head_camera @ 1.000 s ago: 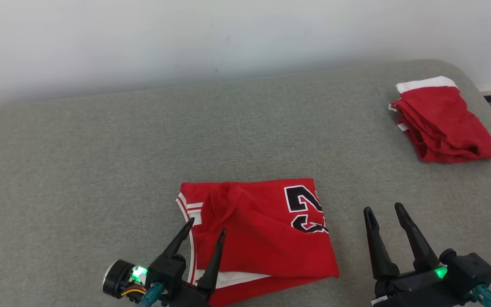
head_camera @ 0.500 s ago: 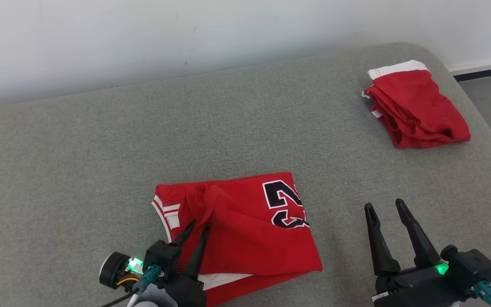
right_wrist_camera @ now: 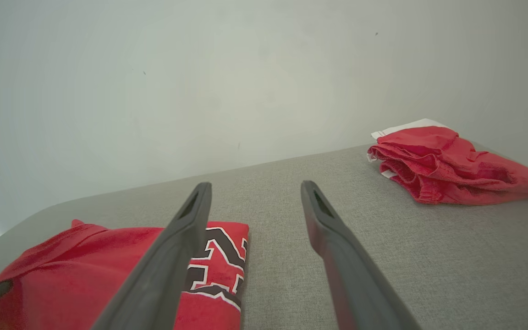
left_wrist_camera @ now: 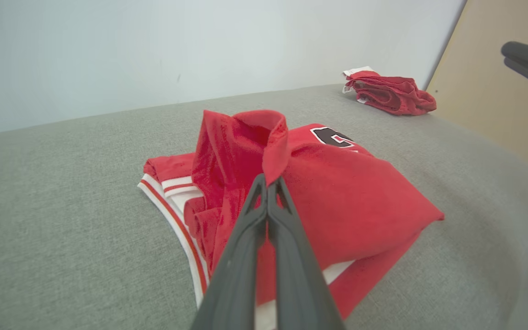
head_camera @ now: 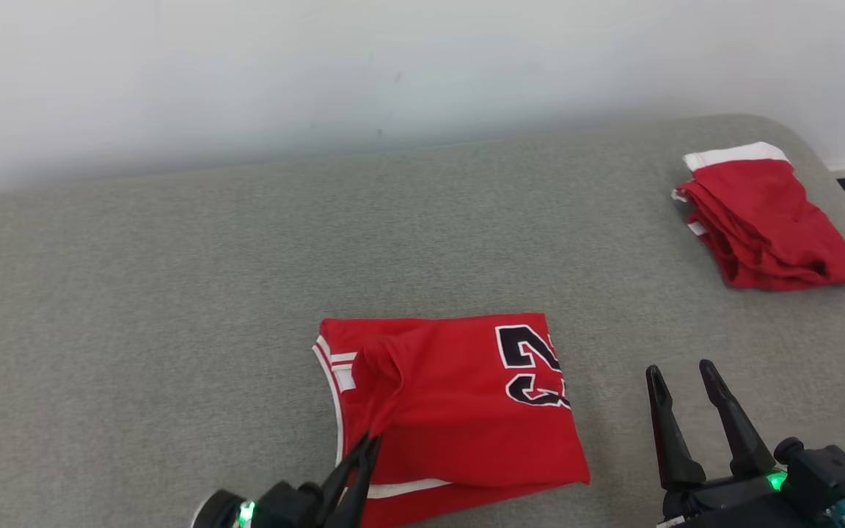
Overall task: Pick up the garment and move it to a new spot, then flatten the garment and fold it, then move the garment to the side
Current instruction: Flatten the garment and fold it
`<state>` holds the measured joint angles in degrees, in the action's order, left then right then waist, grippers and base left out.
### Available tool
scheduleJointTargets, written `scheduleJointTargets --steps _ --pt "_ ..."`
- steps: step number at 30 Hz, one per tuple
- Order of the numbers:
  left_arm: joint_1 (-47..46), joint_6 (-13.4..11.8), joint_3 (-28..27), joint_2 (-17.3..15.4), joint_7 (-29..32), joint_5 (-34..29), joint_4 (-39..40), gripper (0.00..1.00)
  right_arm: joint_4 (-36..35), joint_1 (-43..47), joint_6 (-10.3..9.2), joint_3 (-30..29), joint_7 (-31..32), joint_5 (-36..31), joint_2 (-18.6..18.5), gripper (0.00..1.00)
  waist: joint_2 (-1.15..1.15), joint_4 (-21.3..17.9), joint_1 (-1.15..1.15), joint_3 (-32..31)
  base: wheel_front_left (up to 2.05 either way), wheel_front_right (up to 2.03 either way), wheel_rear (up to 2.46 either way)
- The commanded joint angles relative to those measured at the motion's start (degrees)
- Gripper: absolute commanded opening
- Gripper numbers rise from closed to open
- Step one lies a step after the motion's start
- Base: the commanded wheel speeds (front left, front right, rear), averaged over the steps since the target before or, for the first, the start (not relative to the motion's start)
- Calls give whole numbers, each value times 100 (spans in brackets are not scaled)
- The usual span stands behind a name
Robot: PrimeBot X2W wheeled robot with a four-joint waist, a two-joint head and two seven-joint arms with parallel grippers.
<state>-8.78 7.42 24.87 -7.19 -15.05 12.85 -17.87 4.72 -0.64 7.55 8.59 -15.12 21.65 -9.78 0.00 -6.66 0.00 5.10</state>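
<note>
1. Red jersey (head_camera: pixel 459 411), folded to a rough rectangle, on the grey cushion (head_camera: pixel 173 293) close to its front edge and about midway along that edge.
2. On the jersey's right-hand part, a black number outlined in white; along its left hem, white and red stripes; at its front, a white band peeping out from under the top layer.
3. Left gripper (head_camera: pixel 371 442) at the jersey's front-left part, fingers pinched tight together on a fold of the red cloth.
4. From the left wrist, that fold drawn up into a peak above the rest of the jersey, with the lower layers flat on the cushion.
5. Right gripper (head_camera: pixel 681 369) just beside the jersey's right edge and apart from it, over bare cushion near the front edge.
6. Fingers of the right gripper spread wide, nothing between them; touching the cushion or hanging above it, cannot tell.
7. Second red garment (head_camera: pixel 767 227) with a white band, folded into a layered bundle at the far right corner of the cushion, well apart from the jersey and from both grippers.
8. Behind the cushion's far edge, a plain pale wall (head_camera: pixel 320 73).
9. Small green light (head_camera: pixel 774 480) lit on the body of the right gripper, another on the left.
10. Past the right end of the cushion, from the left wrist, a tan panel (left_wrist_camera: pixel 488 91).
</note>
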Motion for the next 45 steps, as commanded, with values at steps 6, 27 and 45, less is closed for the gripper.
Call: scheduleJointTargets --steps 6,27,45 --pt "576 -20 103 84 79 286 199 0 28 74 -16 3 1 43 -48 100 0 330 0 -97 0 0 0" --pt "832 -626 -1299 138 -14 -4 990 100 46 45 -16 -155 1 -55 -50 100 0 293 0 -224 0 0 0" --pt "1279 -501 -2610 239 -16 -458 1526 100 105 334 -16 -273 1 -105 41 100 0 361 0 -431 0 0 0"
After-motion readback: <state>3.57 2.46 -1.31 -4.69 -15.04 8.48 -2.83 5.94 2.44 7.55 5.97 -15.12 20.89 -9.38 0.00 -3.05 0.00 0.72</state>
